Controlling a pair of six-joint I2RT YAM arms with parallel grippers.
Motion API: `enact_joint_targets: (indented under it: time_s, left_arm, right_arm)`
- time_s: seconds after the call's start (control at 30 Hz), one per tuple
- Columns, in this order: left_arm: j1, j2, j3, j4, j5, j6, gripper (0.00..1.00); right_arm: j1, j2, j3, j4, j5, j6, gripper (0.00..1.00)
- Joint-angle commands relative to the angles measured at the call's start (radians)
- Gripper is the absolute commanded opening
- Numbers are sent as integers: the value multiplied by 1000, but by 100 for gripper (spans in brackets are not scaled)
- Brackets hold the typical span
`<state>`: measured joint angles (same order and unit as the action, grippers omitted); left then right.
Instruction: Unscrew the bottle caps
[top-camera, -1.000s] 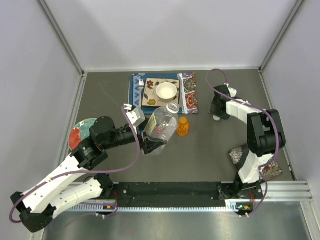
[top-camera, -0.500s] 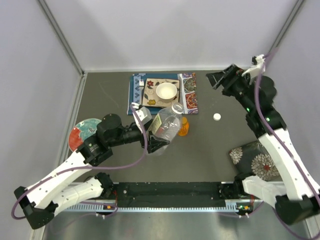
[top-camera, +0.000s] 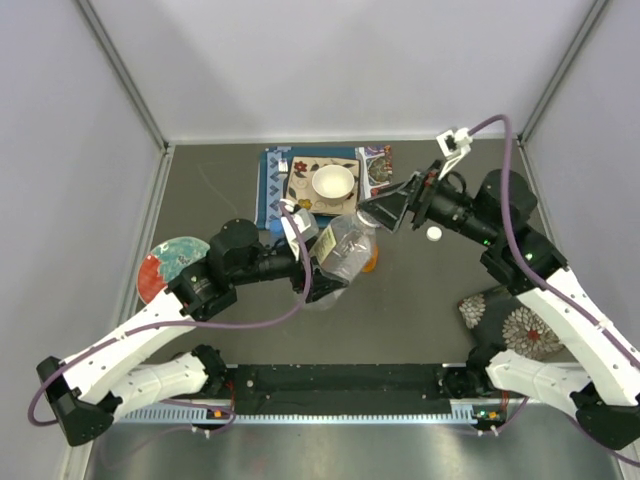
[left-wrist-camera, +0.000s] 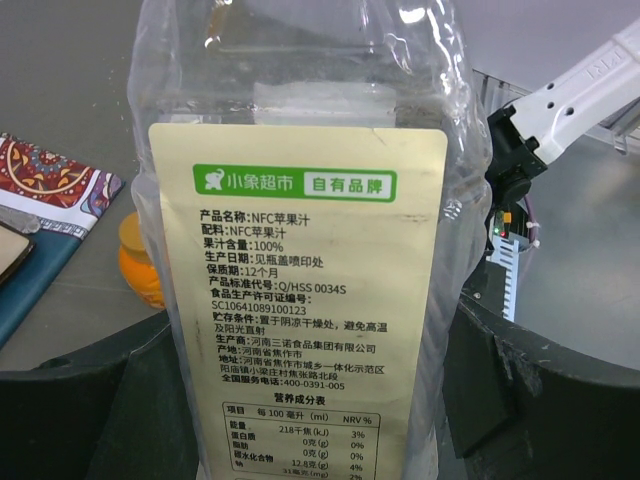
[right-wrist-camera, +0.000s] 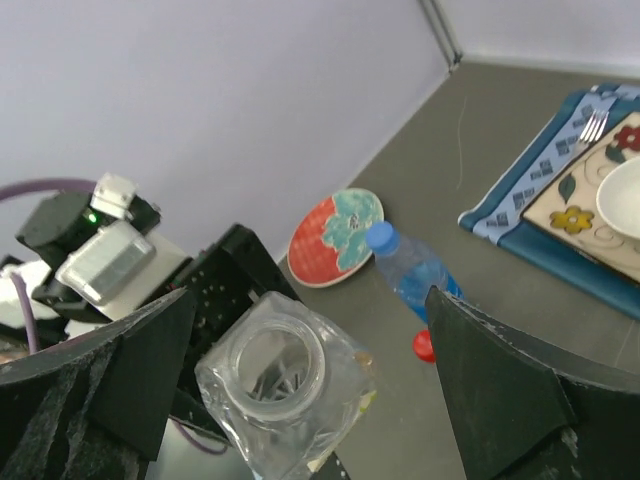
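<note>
My left end effector (top-camera: 322, 275) is clamped on the bottle (top-camera: 348, 248), a clear one with a cream label, with one finger (left-wrist-camera: 70, 410) at each side of its body. The bottle is tilted, its neck pointing toward my right arm. My right end effector (top-camera: 396, 205) has its fingers spread wide and grips nothing. It hangs just beside the bottle's open mouth (right-wrist-camera: 275, 362), which in the right wrist view shows low between the two fingers; I cannot tell whether anything touches there. The white cap (top-camera: 433, 233) lies alone on the surface (top-camera: 440, 290), near my right end effector and apart from the bottle. Just beside the bottle stands the orange bottle (left-wrist-camera: 140, 278) with its orange cap (left-wrist-camera: 134, 230) on; from above the bottle half hides it. Past the bottle on my left side, the blue bottle (right-wrist-camera: 415, 272) is near the plate (right-wrist-camera: 335, 235), with its blue cap (right-wrist-camera: 380, 237) screwed on. The red cap (right-wrist-camera: 424, 345) shows right by it, partly hidden behind my right finger (right-wrist-camera: 500, 390), and I cannot tell whether it sits on a bottle. Farther out, the bowl (top-camera: 333, 183) rests on the placemat (top-camera: 272, 190) toward the far side of the surface, with a fork (right-wrist-camera: 592, 125) lying on the mat beside it.
</note>
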<state>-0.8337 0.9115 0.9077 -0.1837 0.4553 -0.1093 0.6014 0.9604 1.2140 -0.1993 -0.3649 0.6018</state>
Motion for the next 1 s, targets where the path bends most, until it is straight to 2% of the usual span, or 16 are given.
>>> enact_joint_targets:
  time_s: [0.0,0.17,0.27,0.3,0.4,0.57,0.63,0.67,0.83,0.87,0.93,0.97]
  left_arm:
    - [-15,6,57,59,11,-1,36]
    - [-22,9,59,59,8,-3,36]
    - [-24,12,60,59,5,0,36]
    - [-24,13,63,58,5,2,36]
    - [-25,18,69,59,3,5,37]
    - [-27,27,82,58,-3,10,37]
    - [-28,33,89,59,-3,10,37]
    - [-27,36,91,59,-6,10,37]
    - [-28,41,103,61,-23,10,40]
    - [-27,40,103,61,-27,10,44]
    - [-27,36,103,61,-59,10,53]
    - [-27,33,103,56,-78,8,66]
  right_arm:
    - [70,9,32,-38,46,-65,99]
    - [101,12,15,-37,75,-71,97]
    - [113,14,13,-37,76,-74,90]
    - [118,14,13,-38,76,-74,84]
    - [124,14,9,-38,75,-76,74]
    - [135,12,2,-43,78,-80,70]
    - [136,14,1,-46,77,-83,58]
    - [136,12,-1,-48,78,-82,49]
    - [136,1,-7,-54,95,-89,22]
    - [136,-2,-7,-55,102,-89,13]
    - [136,-9,-1,-63,132,-94,6]
    - [136,-12,5,-71,144,-99,3]
